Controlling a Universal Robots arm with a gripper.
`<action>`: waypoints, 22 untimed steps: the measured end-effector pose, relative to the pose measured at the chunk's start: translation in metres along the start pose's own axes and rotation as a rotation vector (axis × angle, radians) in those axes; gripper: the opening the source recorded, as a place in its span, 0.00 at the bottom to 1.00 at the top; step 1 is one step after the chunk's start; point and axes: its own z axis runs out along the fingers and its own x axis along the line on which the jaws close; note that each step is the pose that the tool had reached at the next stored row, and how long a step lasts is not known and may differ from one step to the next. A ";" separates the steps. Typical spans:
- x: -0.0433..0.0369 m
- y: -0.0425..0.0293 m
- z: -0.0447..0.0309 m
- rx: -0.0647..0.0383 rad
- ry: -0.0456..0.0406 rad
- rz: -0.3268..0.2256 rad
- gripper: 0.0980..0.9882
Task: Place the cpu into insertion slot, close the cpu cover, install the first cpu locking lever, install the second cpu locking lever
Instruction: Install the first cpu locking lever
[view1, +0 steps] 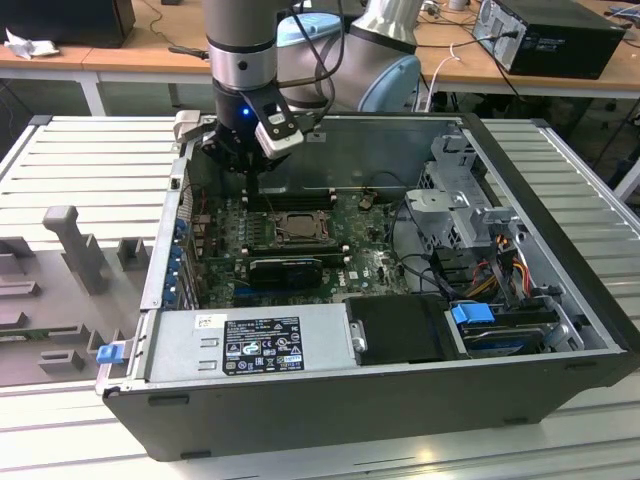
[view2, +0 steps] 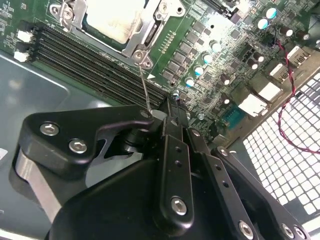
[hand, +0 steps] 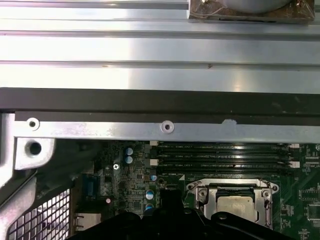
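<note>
The cpu (view2: 112, 20) lies in the insertion slot (view1: 297, 226), its silvery top facing up, and it is also seen in the first wrist view (hand: 236, 206). The silvery cpu cover (view2: 146, 36) frames the chip and looks lowered over it. A thin wire locking lever (view2: 144, 85) rises from the socket's corner to my gripper (view2: 162, 111). The black fingers are drawn together, and the lever's free end rests against their tips; I cannot tell if it is pinched. In the exterior view the gripper (view1: 250, 178) hangs just behind the socket's left corner.
Long black memory slots (view2: 95, 65) run beside the socket, close under the fingers. The case's metal wall (hand: 160, 127) stands just behind them. A power supply (view1: 250, 345), a drive cage (view1: 460, 180) and loose cables (view1: 500, 260) fill the near and right side of the case.
</note>
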 end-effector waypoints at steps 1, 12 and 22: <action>-0.0009 0.0000 0.0000 0.000 -0.0001 0.000 0.01; -0.0219 -0.0003 0.0004 0.000 0.0000 0.000 0.01; -0.0427 -0.0005 0.0015 0.000 -0.0001 0.000 0.01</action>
